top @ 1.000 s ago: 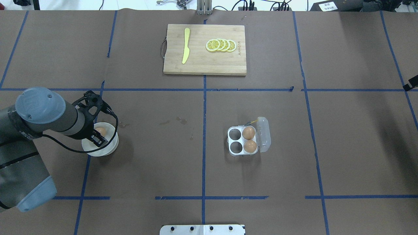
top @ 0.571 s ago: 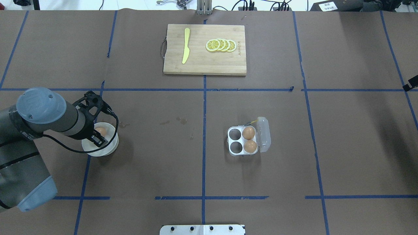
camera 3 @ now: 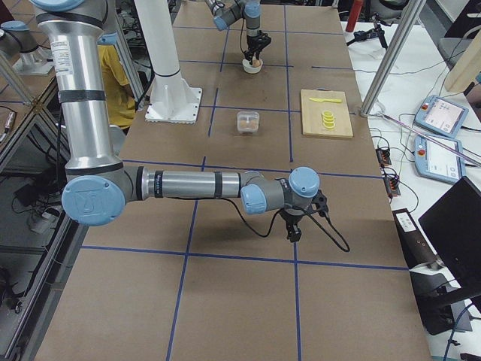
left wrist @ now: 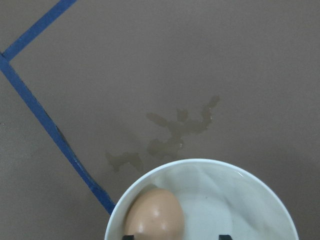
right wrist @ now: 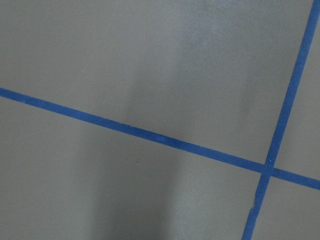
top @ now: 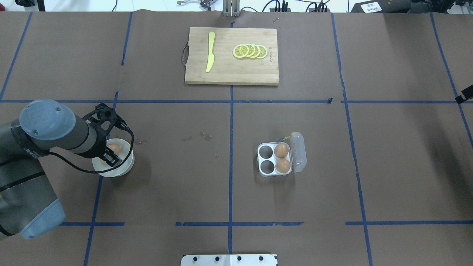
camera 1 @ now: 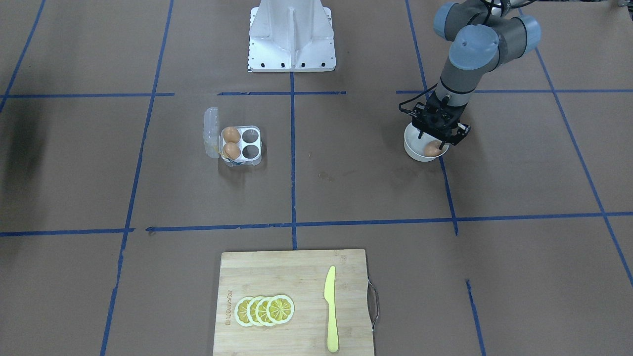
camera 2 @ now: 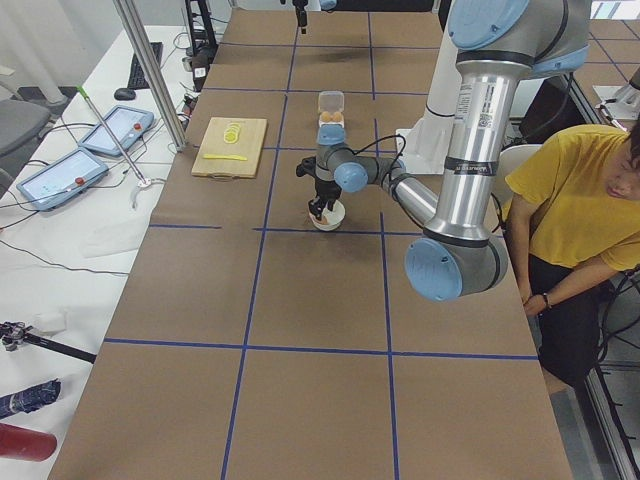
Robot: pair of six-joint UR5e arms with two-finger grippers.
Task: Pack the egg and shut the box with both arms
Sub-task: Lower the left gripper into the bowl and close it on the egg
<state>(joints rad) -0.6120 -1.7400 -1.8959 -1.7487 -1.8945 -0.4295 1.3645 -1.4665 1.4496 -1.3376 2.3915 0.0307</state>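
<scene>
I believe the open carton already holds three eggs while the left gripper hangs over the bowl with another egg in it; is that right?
Not quite: the box holds two eggs, not three, as the overhead exterior view shows; two cells are empty. The rest stands: the lid is open, and the left gripper hangs over the bowl holding the egg.

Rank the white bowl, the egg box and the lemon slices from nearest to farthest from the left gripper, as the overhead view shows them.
1. white bowl: directly beneath the left gripper.
2. box: toward the robot's right, beyond the centre tape line.
3. lemon slices: on the cutting board, at the table's far side.
</scene>
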